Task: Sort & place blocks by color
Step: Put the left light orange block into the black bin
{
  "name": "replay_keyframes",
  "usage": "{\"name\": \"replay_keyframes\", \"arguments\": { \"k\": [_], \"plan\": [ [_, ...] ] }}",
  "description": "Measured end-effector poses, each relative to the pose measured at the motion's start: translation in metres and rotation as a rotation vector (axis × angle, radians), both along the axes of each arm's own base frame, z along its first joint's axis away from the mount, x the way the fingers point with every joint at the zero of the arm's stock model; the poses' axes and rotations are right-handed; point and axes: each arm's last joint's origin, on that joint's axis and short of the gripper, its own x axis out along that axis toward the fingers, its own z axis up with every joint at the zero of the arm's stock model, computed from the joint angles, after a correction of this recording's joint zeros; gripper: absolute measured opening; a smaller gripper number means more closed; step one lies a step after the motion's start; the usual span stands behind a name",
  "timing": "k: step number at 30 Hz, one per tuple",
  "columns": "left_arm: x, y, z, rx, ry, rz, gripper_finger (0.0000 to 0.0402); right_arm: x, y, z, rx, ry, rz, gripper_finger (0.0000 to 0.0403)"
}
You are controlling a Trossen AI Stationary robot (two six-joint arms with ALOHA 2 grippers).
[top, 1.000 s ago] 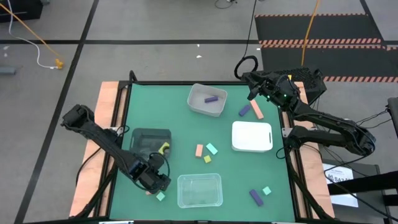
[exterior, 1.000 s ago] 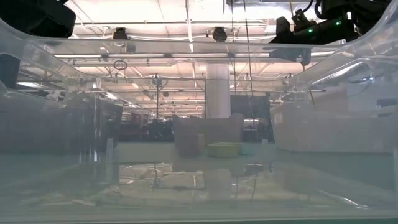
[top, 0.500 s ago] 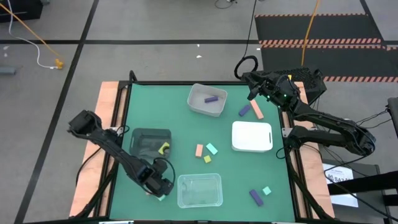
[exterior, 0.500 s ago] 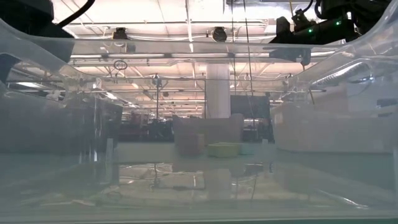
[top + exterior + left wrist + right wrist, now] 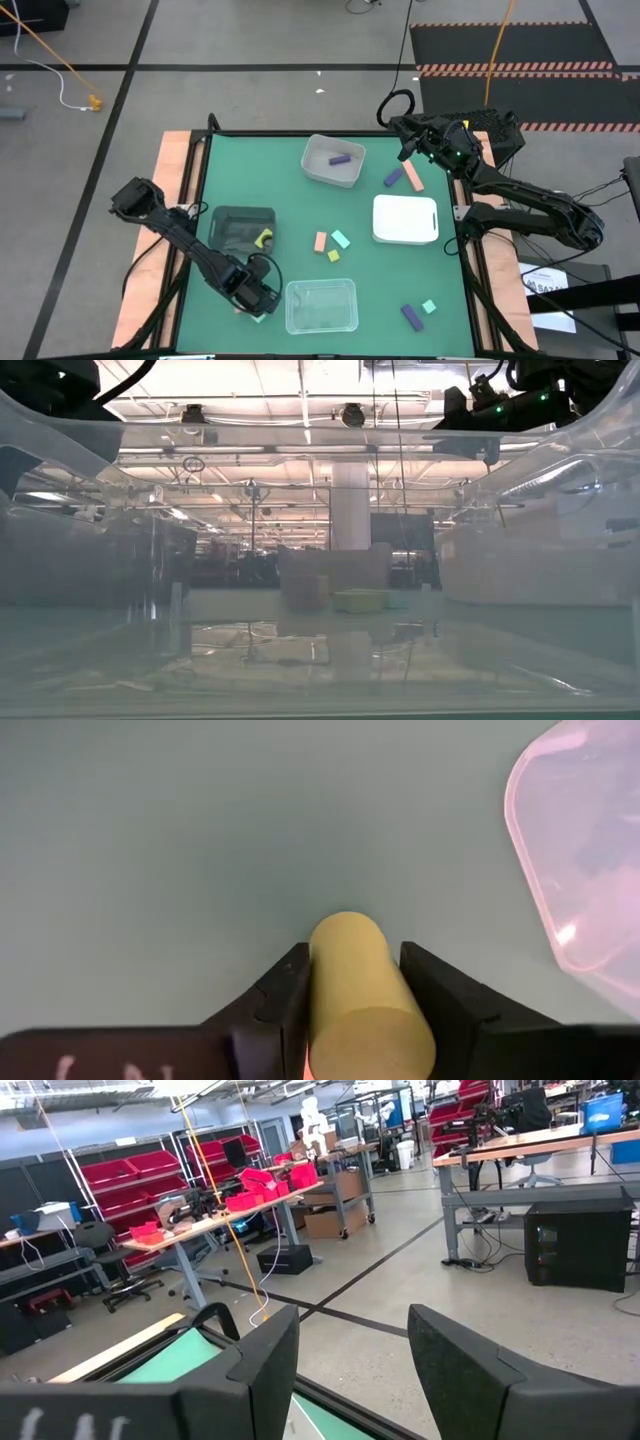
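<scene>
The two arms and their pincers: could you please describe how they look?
Both arms are dark, slim and jointed, with black cables looping beside them. The right pincer sits by small green lights; the wrist view shows broad, matte dark fingers. The left pincer has similar dark fingers and white markings on its body.

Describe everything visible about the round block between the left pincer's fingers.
The round block is a short, matte, yellowish cylinder with a flat circular end facing the wrist camera. It is upright, a finger of the left pincer against each flank. The clear tray sits close by, apart from it.
</scene>
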Motion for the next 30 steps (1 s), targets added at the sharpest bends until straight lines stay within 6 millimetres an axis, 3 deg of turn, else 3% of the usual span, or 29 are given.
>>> {"name": "replay_keyframes", "arguments": {
  "k": [6, 12, 19, 30],
  "plan": [
    [-0.002, 0.008, 0.021, 0.02, -0.045, 0.028, 0.0128, 0.0, 0.0, 0.0, 0.0, 0.0, 0.0, 0.0181],
    [-0.008, 0.025, 0.073, 0.134, -0.169, 0.084, 0.0128, 0.0, 0.0, 0.0, 0.0, 0.0, 0.0, 0.0181],
    [0.005, 0.048, 0.135, 0.474, -0.582, 0.095, 0.0128, 0.0, 0.0, 0.0, 0.0, 0.0, 0.0, 0.0181],
    [0.045, 0.067, 0.206, 0.973, -1.022, -0.066, 0.0128, 0.0, 0.0, 0.0, -0.001, -0.001, 0.001, 0.0181]
  ]
}}
